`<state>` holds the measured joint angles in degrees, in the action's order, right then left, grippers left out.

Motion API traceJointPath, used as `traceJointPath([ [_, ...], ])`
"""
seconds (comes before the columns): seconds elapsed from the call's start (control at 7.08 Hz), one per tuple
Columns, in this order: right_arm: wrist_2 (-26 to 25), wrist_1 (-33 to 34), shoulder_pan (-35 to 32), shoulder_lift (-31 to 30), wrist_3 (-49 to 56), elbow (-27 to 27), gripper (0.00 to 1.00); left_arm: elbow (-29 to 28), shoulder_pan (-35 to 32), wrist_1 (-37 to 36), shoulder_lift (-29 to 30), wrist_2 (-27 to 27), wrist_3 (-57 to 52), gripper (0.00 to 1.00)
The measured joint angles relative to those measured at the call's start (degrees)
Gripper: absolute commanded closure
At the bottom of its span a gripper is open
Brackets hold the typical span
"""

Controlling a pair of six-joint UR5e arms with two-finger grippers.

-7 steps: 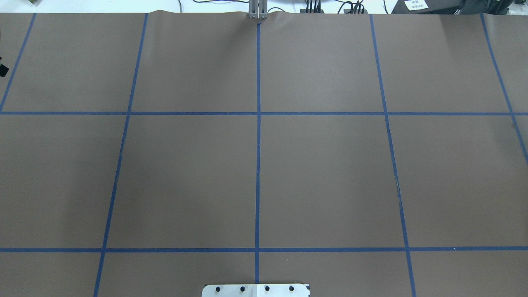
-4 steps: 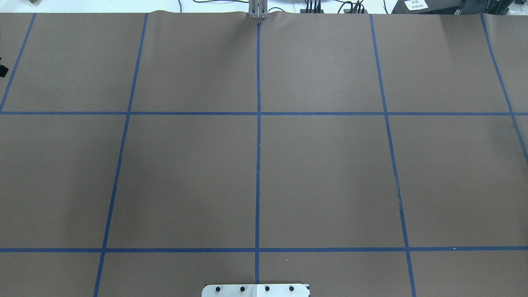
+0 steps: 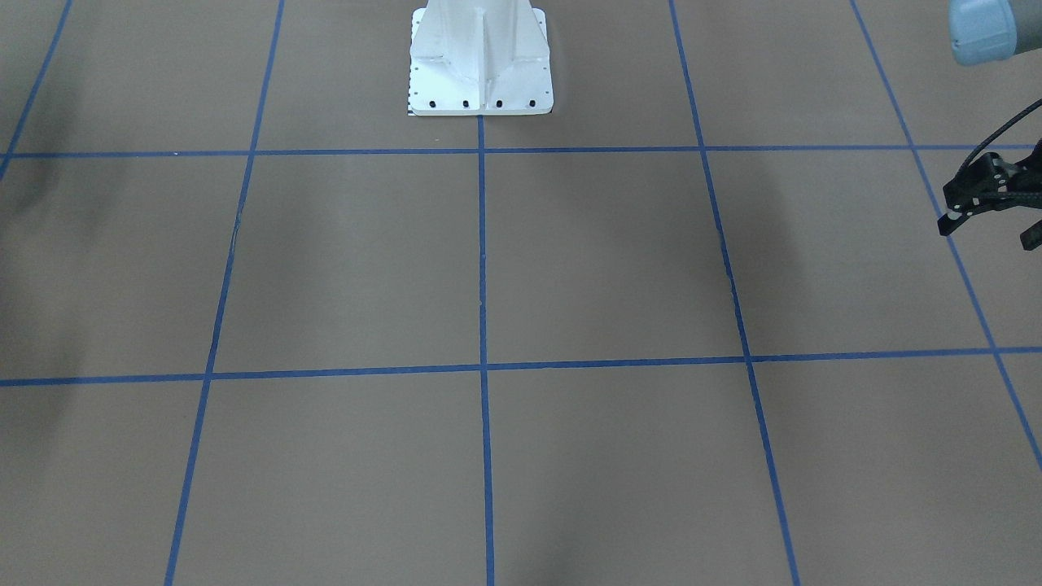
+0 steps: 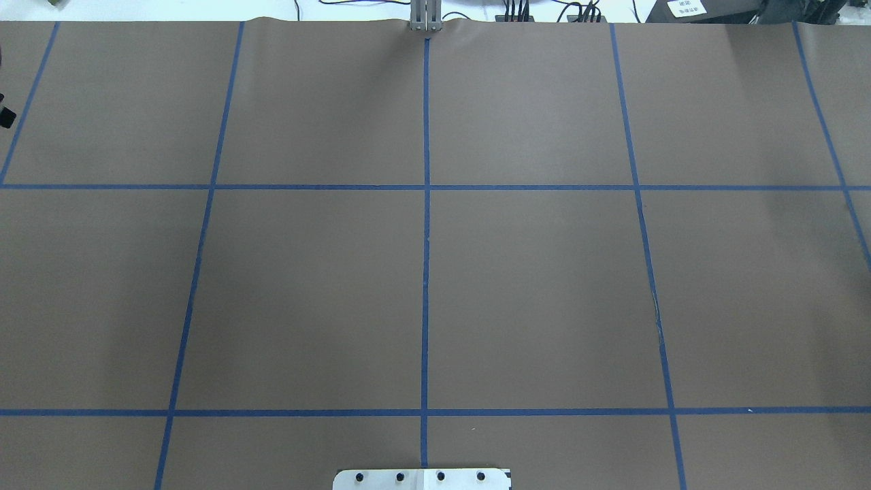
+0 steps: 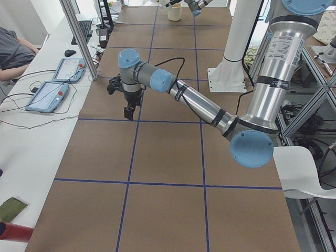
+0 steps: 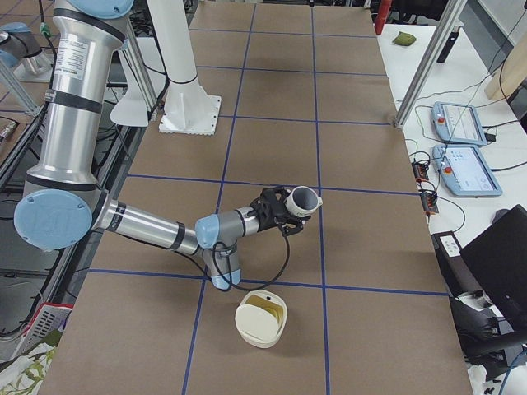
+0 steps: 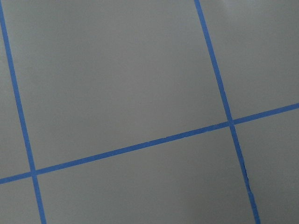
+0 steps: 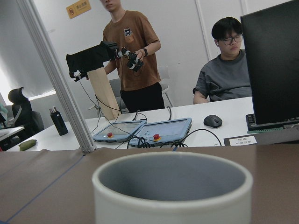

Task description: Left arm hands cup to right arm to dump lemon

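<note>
The white cup (image 6: 305,200) stands upright in my right gripper (image 6: 290,211), which reaches in level and is shut on its side, near the table's right end. In the right wrist view the cup's (image 8: 173,186) rim fills the bottom; its grey inside shows no lemon. A yellowish piece (image 6: 268,306), likely the lemon, lies in a white bowl (image 6: 262,325) on the table close to the right arm's wrist. My left gripper (image 5: 129,111) hangs fingers-down over the table's left end, away from the cup. Its two black fingers show set apart in the front view, and it is open.
The robot's white pedestal (image 3: 480,65) stands at the middle of the table's near edge. Aluminium posts (image 6: 428,58) and teach pendants (image 6: 465,156) sit along the far side, where two people (image 8: 224,70) are. Brown table with blue tape grid (image 4: 426,272).
</note>
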<state>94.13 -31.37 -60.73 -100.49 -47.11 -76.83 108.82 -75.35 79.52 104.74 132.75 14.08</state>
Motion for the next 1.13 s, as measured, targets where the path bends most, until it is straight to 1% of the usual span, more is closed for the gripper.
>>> traceJointPath([
  [0.14, 0.2, 3.2, 0.0, 2.8, 4.5, 0.0, 1.0, 0.1, 0.2, 0.1, 0.9, 1.2, 2.4, 0.0],
  [0.42, 0.0, 8.6, 0.1, 7.9, 10.7, 0.1, 1.0, 0.6, 2.0, 0.4, 3.7, 3.1, 10.5, 0.0],
  [0.71, -0.9, 15.0, 0.9, 12.5, 14.0, -0.3, 1.0, 0.5, 6.5, 0.5, 8.6, 3.1, 19.7, 0.0],
  [0.85, -2.9, 17.7, 2.6, 14.7, 14.5, -0.3, 1.0, 0.4, 8.9, 0.5, 11.4, 2.9, 24.0, 0.0],
  [0.99, -6.8, 19.7, 5.4, 16.6, 14.9, -0.3, 1.0, 0.4, 11.0, 0.5, 13.7, 2.7, 27.6, 0.0],
  [1.13, -11.8, 21.7, 9.0, 18.6, 15.3, -0.4, 1.0, 0.3, 12.9, 0.5, 15.9, 2.5, 31.4, 0.0],
])
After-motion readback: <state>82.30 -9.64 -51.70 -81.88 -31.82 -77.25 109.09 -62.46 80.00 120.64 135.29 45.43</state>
